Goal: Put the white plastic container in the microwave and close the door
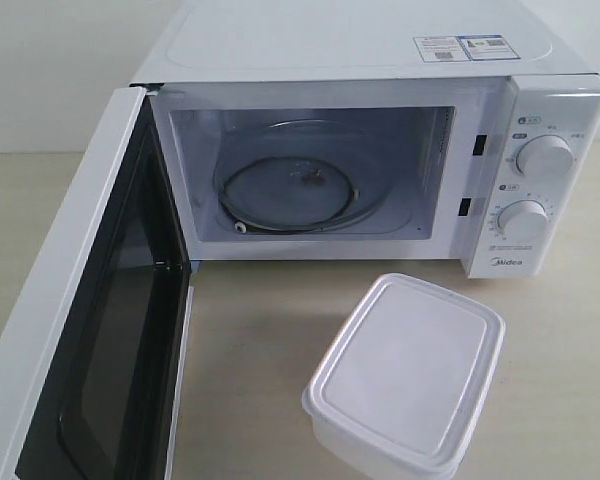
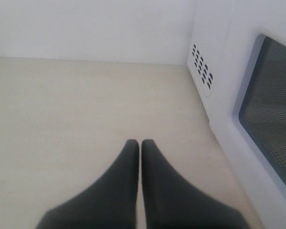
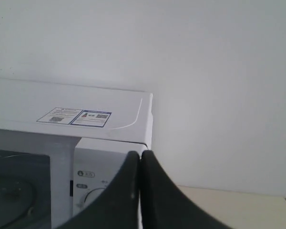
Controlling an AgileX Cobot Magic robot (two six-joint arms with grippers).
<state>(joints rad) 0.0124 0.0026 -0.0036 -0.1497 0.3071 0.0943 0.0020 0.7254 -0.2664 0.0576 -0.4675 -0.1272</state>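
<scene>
The microwave [image 1: 380, 60] sits at the far side of the table [image 1: 250, 340] with its door [image 1: 70, 300] swung wide open on the left. The door reaches toward the near edge, and I see its black inner frame and dark window. The cavity is lit, and the glass turntable [image 1: 290, 190] lies flat on its ring with nothing on it. Two round dials [image 1: 545, 157] stack on the right panel, and stickers [image 1: 460, 48] lie on the top.

The white container [image 1: 405, 375] stands on the table in front of the microwave, near and to the right. Its lid is on, and it is well apart from the door and outside the cavity.

On my left wrist camera, the left gripper [image 2: 140, 143] has its two dark fingers pressed together with nothing between them. It hangs over bare tabletop just beside the outer face of the door, where the mesh window [image 2: 271, 114] and a patch of vent holes [image 2: 201, 67] show.

On my right wrist camera, the right gripper [image 3: 141, 153] is likewise pinched together and empty. It is up at about the level of the microwave's top, facing the corner above the upper dial, with the plain wall [image 3: 219, 71] behind it.
</scene>
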